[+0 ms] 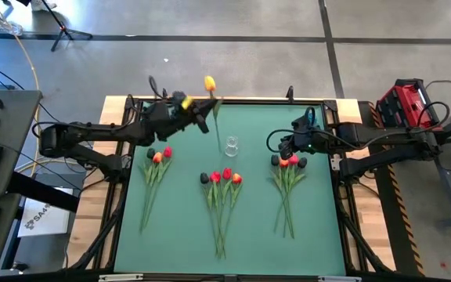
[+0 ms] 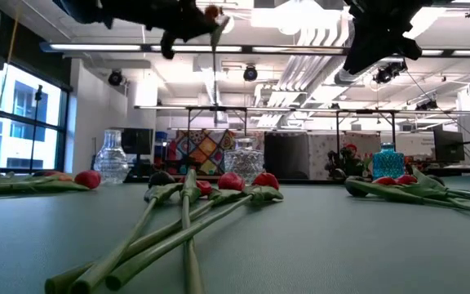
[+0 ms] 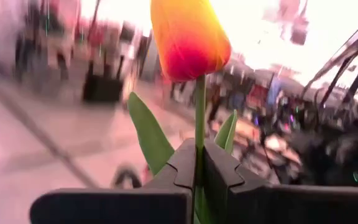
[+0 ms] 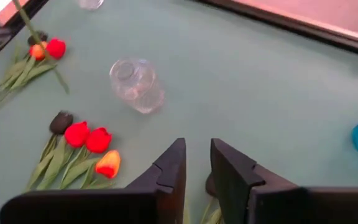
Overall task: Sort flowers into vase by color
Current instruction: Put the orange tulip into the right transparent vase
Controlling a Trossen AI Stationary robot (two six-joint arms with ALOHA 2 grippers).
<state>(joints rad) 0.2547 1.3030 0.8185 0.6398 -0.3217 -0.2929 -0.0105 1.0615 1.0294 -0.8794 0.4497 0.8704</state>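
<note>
**benchrat:** Up above the back half of the table, the orange-yellow tulip [image 1: 209,83] is in the air, its stem pinched between the fully closed fingers of the left gripper [image 1: 203,119]. In the left wrist view the stem runs straight up out of the jaws with the head well above and leaves either side. The clear glass vase [image 1: 231,146] sits on the green mat [image 1: 319,227] just beside and below the hanging stem.

**tulipfan:** And the rest of the flowers?

**benchrat:** Three bunches lying flat: the left bunch [image 1: 160,156], the middle bunch [image 1: 223,177] and the right bunch [image 1: 288,161], mixing red, orange and dark heads. The right gripper [image 1: 286,149] hovers right over the heads of the right bunch, jaws narrowed to a slim gap. I can't see it holding anything.

**tulipfan:** So how do you land the first one?

**benchrat:** My guess: the vase mouth looks narrow, so get the stem tip centred over the opening first, keep the stem near vertical, then lower slowly and only let go once the tip is well inside. The stem looks floppy, so a fast swing could make it miss or tip the vase.
</note>
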